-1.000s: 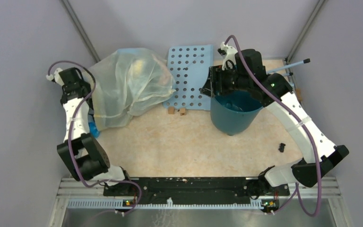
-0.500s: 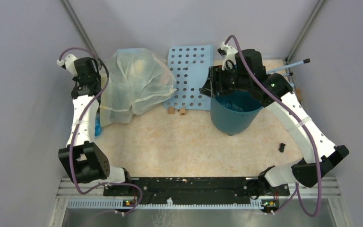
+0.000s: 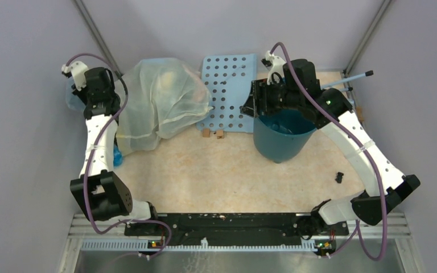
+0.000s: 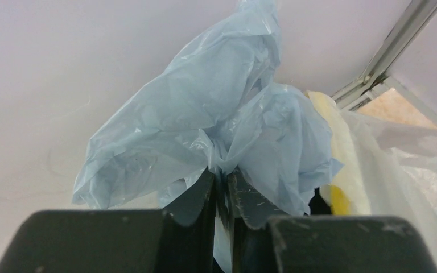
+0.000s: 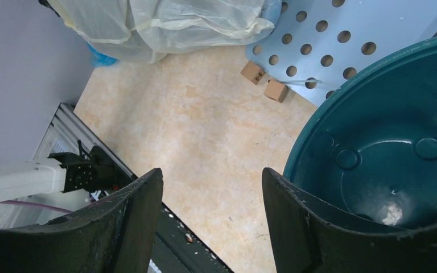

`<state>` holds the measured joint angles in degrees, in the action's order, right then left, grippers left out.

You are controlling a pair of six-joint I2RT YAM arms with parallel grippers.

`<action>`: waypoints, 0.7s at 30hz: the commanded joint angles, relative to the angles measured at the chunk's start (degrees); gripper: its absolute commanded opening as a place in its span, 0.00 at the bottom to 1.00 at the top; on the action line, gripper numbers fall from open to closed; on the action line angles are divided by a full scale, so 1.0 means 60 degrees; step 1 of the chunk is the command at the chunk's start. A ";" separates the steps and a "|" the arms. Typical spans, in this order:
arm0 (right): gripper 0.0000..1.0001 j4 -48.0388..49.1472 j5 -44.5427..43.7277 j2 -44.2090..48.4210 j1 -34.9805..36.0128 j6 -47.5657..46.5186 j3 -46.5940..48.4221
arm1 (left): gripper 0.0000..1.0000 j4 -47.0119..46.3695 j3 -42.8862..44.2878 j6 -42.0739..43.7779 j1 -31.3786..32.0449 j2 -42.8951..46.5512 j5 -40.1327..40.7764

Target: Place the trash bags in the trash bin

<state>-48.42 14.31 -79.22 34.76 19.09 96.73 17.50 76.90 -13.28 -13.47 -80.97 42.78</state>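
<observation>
My left gripper (image 4: pixel 222 176) is shut on a pinched fold of the pale blue trash bag (image 4: pixel 216 119), which bunches up in front of the fingers against the left wall. In the top view that gripper (image 3: pixel 82 91) is at the far left, and the trash bag (image 3: pixel 70 98) shows only faintly beside it. The dark teal trash bin (image 3: pixel 281 139) stands upright at the right, and its inside (image 5: pixel 387 142) holds nothing I can see. My right gripper (image 3: pixel 256 102) is open and empty over the bin's left rim, its jaws wide apart (image 5: pixel 210 176).
A large yellowish translucent bag (image 3: pixel 159 102) with stuff inside lies at the back left, next to my left arm. A light blue perforated panel (image 3: pixel 227 91) lies behind two small wooden blocks (image 3: pixel 212 133). A small black piece (image 3: pixel 339 177) lies at the right.
My left arm has swung up and back toward the left wall with the blue bag in its jaws. The yellowish bag has shifted slightly. The right arm has not moved.
</observation>
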 commanded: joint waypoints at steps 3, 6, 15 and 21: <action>0.64 0.0252 0.0121 0.0163 0.0088 0.0004 0.0080 | 0.18 -0.1358 0.0674 0.0157 0.0015 0.0815 -0.1071; 0.64 0.0260 0.0082 0.0194 0.0083 0.0032 0.0024 | 0.17 -0.1627 0.0999 -0.0381 0.0043 0.1162 -0.2047; 0.67 0.0464 -0.0096 0.0493 0.0090 0.0153 -0.0216 | 0.21 -0.2386 0.1567 -0.0532 0.0079 0.1985 -0.1736; 0.67 0.0579 -0.0063 0.0472 0.0078 0.0202 -0.0114 | 0.21 -0.1653 0.1685 -0.2402 0.0090 0.2505 -0.4037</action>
<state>-47.62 14.17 -78.32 34.76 19.73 95.13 6.44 85.52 -19.09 -13.04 -67.88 29.28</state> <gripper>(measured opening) 0.669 0.209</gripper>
